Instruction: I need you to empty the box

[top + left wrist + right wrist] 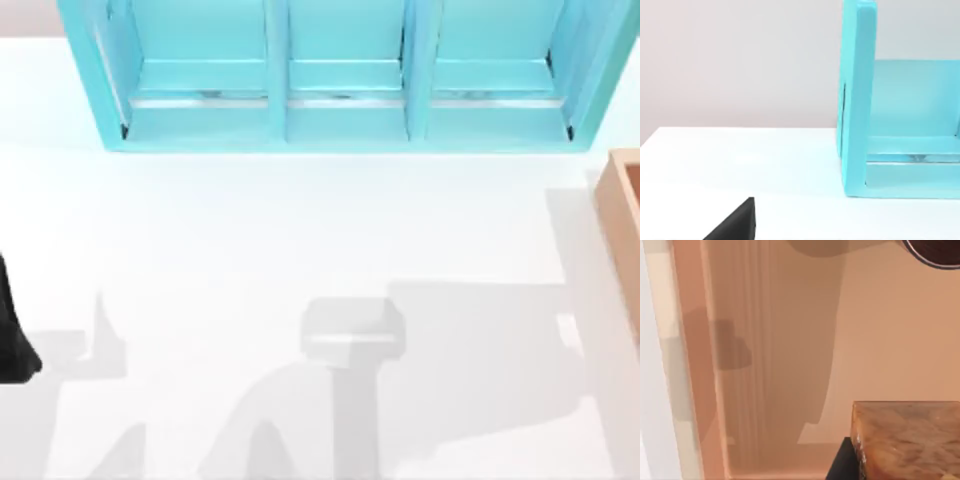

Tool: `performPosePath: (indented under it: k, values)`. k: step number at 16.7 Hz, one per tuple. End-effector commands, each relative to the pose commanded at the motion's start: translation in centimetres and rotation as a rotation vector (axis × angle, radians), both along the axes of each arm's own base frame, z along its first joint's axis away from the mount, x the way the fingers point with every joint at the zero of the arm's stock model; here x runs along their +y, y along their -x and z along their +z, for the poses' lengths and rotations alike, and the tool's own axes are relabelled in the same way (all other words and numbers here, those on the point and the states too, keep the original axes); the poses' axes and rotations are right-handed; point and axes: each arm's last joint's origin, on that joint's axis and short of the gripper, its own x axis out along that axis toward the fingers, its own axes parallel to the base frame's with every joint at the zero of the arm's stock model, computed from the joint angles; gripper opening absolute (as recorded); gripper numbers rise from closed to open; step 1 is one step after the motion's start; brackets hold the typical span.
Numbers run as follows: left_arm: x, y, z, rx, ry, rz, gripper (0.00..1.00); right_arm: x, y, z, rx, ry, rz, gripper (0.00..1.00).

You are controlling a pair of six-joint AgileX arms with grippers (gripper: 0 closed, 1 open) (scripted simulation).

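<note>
The left gripper [12, 345] shows as a dark shape at the far left edge of the table [300, 240] in the top view, low and apart from everything, and the left wrist view catches only a black corner of it [735, 222], so whether it is open or closed cannot be told; that arm looks parked. Moving right along the back of the table stands the turquoise shelf unit [345, 80], its three bays facing the table, with its end wall [857, 100] rising in the left wrist view. The middle of the table carries only grey shadows of the arms. At the far right edge the tan box [622, 230] shows one thick wall and a strip of its reddish inside, cut off by the frame. The right wrist view looks down into that box, along its inner wall [695, 365] and pale floor; a brown-orange, glossy package [907, 440] lies close under the camera with a black finger part [840, 460] just beside it, and a dark round object [935, 252] sits farther off at the frame's corner. Whether the right gripper is closed on the package, or open beside it, cannot be told. The box lies at the right side, well apart from the left arm, so the right arm is plainly the nearer one, and the next move probably belongs to it: securing the package and lifting it straight up clear of the wall.
</note>
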Motion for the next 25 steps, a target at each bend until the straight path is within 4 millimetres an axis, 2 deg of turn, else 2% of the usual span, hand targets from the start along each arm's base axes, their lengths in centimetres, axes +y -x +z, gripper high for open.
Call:
performPosePath:
  k: [2, 5, 8, 11, 13, 15, 21, 25]
  values:
    - [0.0, 0.0, 0.0, 0.0, 0.0, 0.0, 1.0, 3.5, -2.6, -0.8, 0.008, 0.02, 0.012, 0.0]
    - [0.0, 0.0, 0.0, 0.0, 0.0, 0.0, 1.0, 10.3, -5.8, -2.4, 0.007, 0.038, 0.029, 0.0]
    - [0.0, 0.0, 0.0, 0.0, 0.0, 0.0, 1.0, 16.9, -7.8, -4.5, -0.004, 0.031, 0.033, 0.0]
    - [0.0, 0.0, 0.0, 0.0, 0.0, 0.0, 1.0, 21.3, -9.1, -6.4, -0.019, 0.0, 0.021, 0.0]
    - [0.0, 0.0, 0.0, 0.0, 0.0, 0.0, 1.0, 23.0, -9.7, -7.4, -0.025, -0.02, 0.007, 0.0]
    - [0.0, 0.0, 0.0, 0.0, 0.0, 0.0, 1.0, 23.7, -10.1, -8.1, -0.027, -0.031, -0.006, 0.0]
    - [0.0, 0.0, 0.0, 0.0, 0.0, 0.0, 1.0, 23.6, -10.2, -8.3, -0.025, -0.033, -0.015, 0.0]
    - [0.0, 0.0, 0.0, 0.0, 0.0, 0.0, 1.0, 23.8, -10.3, -10.6, -0.029, -0.034, -0.012, 0.0]
